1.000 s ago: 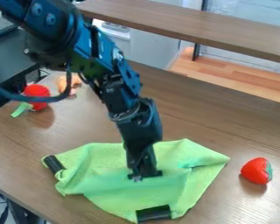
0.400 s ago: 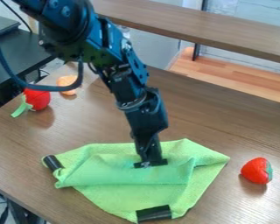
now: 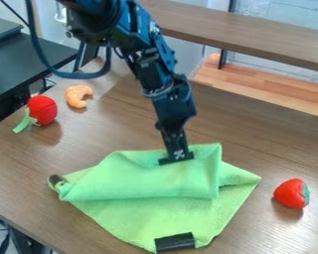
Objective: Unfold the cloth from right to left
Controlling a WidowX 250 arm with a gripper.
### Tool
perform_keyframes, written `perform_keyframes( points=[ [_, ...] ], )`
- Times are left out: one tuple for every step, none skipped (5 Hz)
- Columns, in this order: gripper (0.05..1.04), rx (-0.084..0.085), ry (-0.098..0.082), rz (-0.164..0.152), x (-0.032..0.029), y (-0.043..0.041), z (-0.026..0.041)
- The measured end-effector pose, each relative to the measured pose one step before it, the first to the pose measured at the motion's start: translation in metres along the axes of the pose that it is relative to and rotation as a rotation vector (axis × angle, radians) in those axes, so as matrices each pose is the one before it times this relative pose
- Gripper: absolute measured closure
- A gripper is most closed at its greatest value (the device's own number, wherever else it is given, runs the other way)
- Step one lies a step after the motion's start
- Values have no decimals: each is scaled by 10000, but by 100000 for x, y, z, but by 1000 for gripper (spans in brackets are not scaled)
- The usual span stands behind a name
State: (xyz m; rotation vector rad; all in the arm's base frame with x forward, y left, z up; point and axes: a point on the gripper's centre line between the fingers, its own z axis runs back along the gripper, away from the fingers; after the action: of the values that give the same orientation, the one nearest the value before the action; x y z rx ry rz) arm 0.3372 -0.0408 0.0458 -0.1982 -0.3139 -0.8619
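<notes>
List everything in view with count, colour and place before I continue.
Cloth: one, green, partly folded, table front
Patches: two, dark, cloth's near and left corners
Toy strawberry: one, red and green, right
Toy vegetable: one, red with green stem, left
Toy shrimp: one, orange, behind vegetable
Table: one, brown, beneath these
Side table: one, black, upper left
Board: one, brown, back
Arm: one, blue and black, from top
Gripper: one, black, at cloth's fold
</notes>
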Motion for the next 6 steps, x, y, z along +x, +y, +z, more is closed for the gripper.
perform_keyframes(
  points=[
    [1035,-101,63,446,410,1392,146],
    [1035,10,-65,408,450,1553,482],
    [1035,124,-135,236,558,1323,658],
    [1035,120,-56,331,474,1333,-110],
    [1035,93,151,242,309,1477,-550],
    [1035,-32,-24,304,664,979,42]
  ],
)
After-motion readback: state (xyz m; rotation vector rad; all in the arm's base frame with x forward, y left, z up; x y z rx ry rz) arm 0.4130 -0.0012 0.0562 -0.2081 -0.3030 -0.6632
